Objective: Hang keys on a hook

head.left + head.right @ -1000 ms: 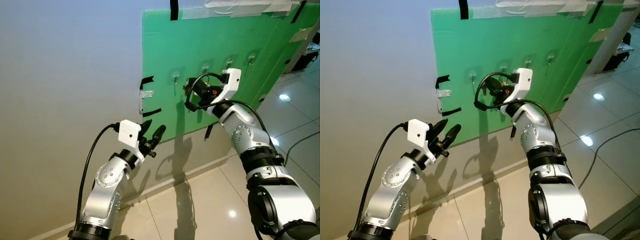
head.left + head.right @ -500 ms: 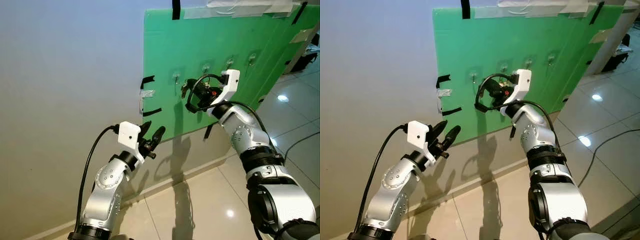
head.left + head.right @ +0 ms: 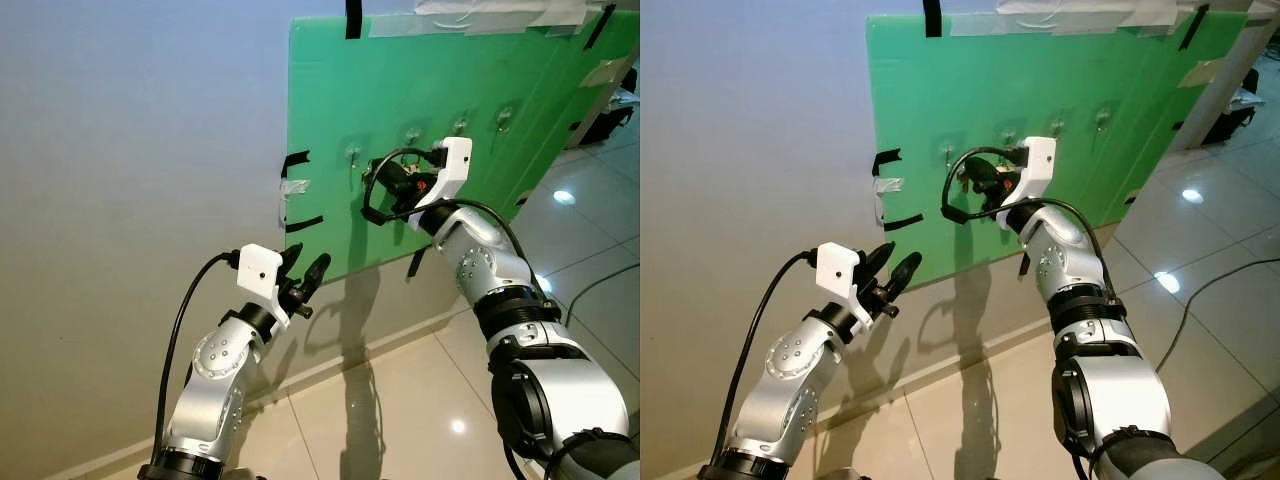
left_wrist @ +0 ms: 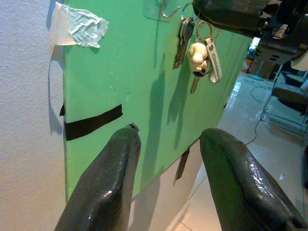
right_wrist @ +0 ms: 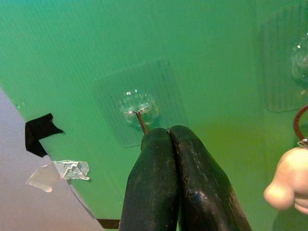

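Pinching keys (image 4: 195, 50) at hook (image 5: 137, 108), right tool (image 5: 169, 139) pressed together; risk: ring slipping off; left tool (image 4: 166, 159) spread at 7 o'clock.

Both arms are built of silver metal segments with rounded joint housings dotted with small dark screw holes, and the right arm has black ribbed collars between its segments. Each wrist carries a white boxy camera block just behind the gripper. A thick black cable loops from the block behind the left gripper (image 3: 303, 276) down along the forearm; another black cable arcs beside the right gripper (image 3: 383, 181). The fingers (image 4: 113, 192) are long, black and rounded, with a glossy, slightly textured skin, perhaps rubber. A small red detail sits near the right gripper's base.
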Motion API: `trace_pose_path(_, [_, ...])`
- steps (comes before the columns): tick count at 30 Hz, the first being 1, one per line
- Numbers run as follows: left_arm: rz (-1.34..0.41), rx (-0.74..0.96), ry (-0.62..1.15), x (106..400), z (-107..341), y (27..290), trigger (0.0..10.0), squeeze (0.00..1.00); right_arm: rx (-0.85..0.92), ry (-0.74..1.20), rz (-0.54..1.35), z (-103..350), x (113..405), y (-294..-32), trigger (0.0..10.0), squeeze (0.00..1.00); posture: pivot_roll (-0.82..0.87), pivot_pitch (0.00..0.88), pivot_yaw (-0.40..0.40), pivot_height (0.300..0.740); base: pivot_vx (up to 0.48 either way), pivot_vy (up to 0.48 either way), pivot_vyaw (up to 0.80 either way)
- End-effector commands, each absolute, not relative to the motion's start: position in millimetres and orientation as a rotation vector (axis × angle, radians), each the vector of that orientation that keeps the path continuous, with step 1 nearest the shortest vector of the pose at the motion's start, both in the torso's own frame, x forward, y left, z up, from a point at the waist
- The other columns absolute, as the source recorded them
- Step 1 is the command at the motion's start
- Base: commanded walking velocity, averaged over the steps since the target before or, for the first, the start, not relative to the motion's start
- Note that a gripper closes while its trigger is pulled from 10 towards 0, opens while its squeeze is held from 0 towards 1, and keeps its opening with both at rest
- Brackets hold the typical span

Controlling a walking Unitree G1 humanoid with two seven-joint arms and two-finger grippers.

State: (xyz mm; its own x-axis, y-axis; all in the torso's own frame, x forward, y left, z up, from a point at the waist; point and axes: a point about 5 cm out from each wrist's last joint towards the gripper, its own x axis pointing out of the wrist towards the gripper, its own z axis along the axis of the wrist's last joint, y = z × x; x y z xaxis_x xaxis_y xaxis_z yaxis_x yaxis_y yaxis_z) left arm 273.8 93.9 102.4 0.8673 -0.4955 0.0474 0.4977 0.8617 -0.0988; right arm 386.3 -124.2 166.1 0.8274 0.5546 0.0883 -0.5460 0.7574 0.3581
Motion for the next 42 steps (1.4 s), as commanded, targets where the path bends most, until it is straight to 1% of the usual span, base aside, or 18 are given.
trace_pose_path(1, [-0.527,-0.105,-0.018,274,102,91,10.0,0.0,0.358,-0.011,0.599,178,391,-123,0.0,0.0,0.01,0.0,-0.068,0.74,0.0,0.0,0.0])
trace_pose_path(15, [-0.532,-0.098,-0.018,274,102,91,10.0,0.0,0.37,-0.019,0.614,180,392,-118,0.0,0.0,0.02,0.0,-0.067,0.74,0.0,0.0,0.0])
trace_pose_path(25, [-0.537,-0.096,-0.02,275,102,89,10.0,0.0,0.384,-0.017,0.668,181,390,-114,0.0,0.0,0.02,0.0,-0.071,0.74,0.0,0.0,0.0])
trace_pose_path(36, [-0.527,-0.101,-0.022,275,103,89,10.0,0.0,0.366,-0.04,0.68,184,387,-129,0.0,0.0,0.02,0.0,-0.075,0.74,0.0,0.0,0.0])
trace_pose_path(42, [-0.529,-0.103,-0.021,275,102,88,10.0,0.0,0.398,-0.043,0.658,185,389,-130,0.0,0.0,0.01,0.0,-0.07,0.74,0.0,0.0,0.0])
